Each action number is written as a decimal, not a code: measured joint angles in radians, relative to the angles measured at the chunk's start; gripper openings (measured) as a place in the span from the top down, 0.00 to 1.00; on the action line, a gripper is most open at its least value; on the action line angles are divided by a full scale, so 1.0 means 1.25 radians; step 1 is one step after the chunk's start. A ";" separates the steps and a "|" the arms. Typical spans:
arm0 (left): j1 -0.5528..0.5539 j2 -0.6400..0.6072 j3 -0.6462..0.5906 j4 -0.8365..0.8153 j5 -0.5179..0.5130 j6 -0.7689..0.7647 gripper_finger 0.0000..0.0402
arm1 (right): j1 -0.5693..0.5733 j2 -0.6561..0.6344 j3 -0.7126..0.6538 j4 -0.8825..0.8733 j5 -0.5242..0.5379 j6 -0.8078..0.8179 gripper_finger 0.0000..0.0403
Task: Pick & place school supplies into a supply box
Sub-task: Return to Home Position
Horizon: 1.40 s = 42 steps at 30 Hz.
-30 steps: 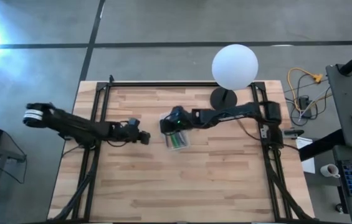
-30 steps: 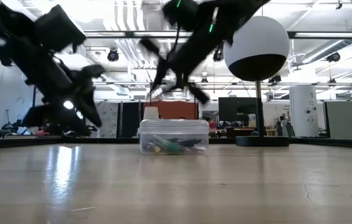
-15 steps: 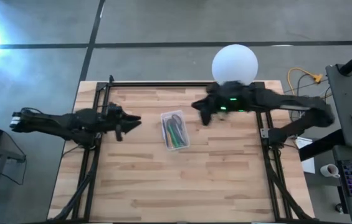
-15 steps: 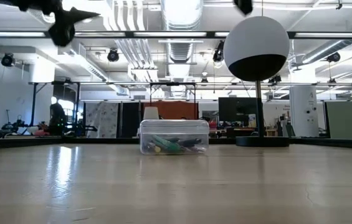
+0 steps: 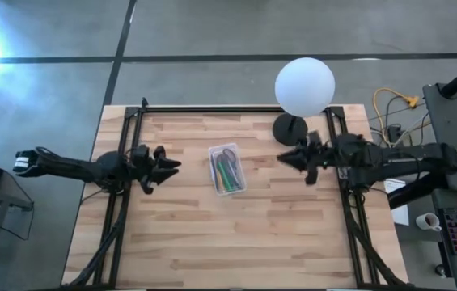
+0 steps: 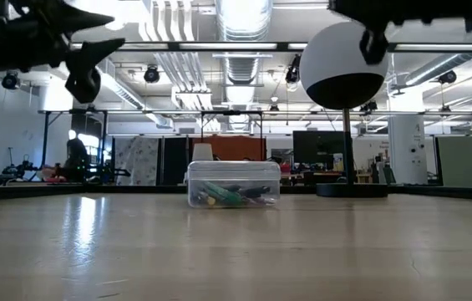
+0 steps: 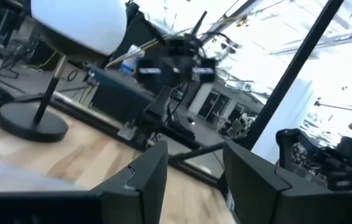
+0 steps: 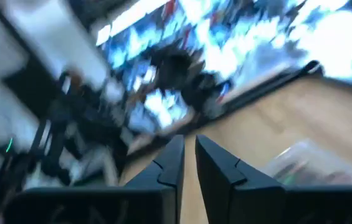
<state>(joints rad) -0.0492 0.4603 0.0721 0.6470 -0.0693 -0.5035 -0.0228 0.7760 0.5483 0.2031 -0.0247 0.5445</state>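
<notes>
The supply box (image 5: 226, 169), a small clear case, sits on the wooden table (image 5: 212, 234) a little behind its middle, its long side running front to back with a slight slant. The low view shows its lid lying flat on top. Inside lie the pens and pencils (image 5: 229, 173), packed lengthwise, with green and dark shafts plain to see and a touch of pink at one end; the rest cannot be told apart through the plastic. Nothing touches the box, and both arms are well apart from it. The left gripper (image 5: 171, 166) hangs to the box's left at about the same depth and points toward it. Its arm stretches nearly level from beyond the table's left edge, across the dark frame rail. In the left wrist view its two fingers (image 7: 147, 180) stand spread with a wide gap and nothing between them. The right gripper (image 5: 283, 158) points leftward at the box from the other side, close to the black base of the white globe lamp (image 5: 304, 85), which stands at the table's back right. Its arm reaches in high and long from past the right rail. In the right wrist view its fingers (image 8: 171, 163) are drawn almost together, only a slim gap left, gripping nothing. In the low view both arms show only along the upper edge, high above the tabletop.
</notes>
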 joint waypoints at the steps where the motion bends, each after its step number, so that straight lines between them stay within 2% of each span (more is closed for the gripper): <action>1: 0.002 -0.005 -0.012 0.000 0.001 -0.001 0.65 | -0.007 -0.028 -0.044 0.041 0.007 -0.001 0.92; 6: 0.005 -0.050 -0.050 -0.011 0.008 0.018 0.65 | -0.018 -0.179 -0.185 0.032 -0.007 0.024 0.92; 9: 0.015 -0.090 -0.046 -0.075 0.006 0.028 0.65 | -0.020 -0.274 -0.238 -0.066 0.003 0.037 0.92; 15: 0.019 -0.108 -0.048 -0.069 0.005 0.005 0.65 | -0.018 -0.419 -0.313 -0.207 -0.003 0.029 0.92; 19: 0.019 -0.098 -0.049 -0.079 0.004 0.004 0.65 | -0.019 -0.459 -0.353 -0.212 0.000 0.029 0.92; 21: 0.015 -0.122 -0.049 -0.104 0.003 0.004 0.65 | -0.018 -0.470 -0.372 -0.213 0.000 0.029 0.92; 30: 0.081 -0.365 -0.049 -0.222 0.013 0.004 0.65 | -0.012 -0.616 -0.422 -0.158 0.002 0.028 0.92; 32: 0.106 -0.365 -0.050 -0.240 0.013 0.003 0.65 | -0.012 -0.621 -0.421 -0.143 0.000 0.028 0.92; 35: 0.127 -0.354 -0.043 -0.199 0.013 0.003 0.65 | -0.012 -0.613 -0.420 -0.122 0.001 0.028 0.92; 42: 0.128 -0.262 -0.036 -0.203 0.014 0.003 0.65 | -0.012 -0.599 -0.419 -0.129 0.000 0.028 0.92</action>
<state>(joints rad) 0.1112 0.1333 0.0265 0.3931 -0.0525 -0.4993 -0.0376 0.0272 0.0242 0.0420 -0.0244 0.5800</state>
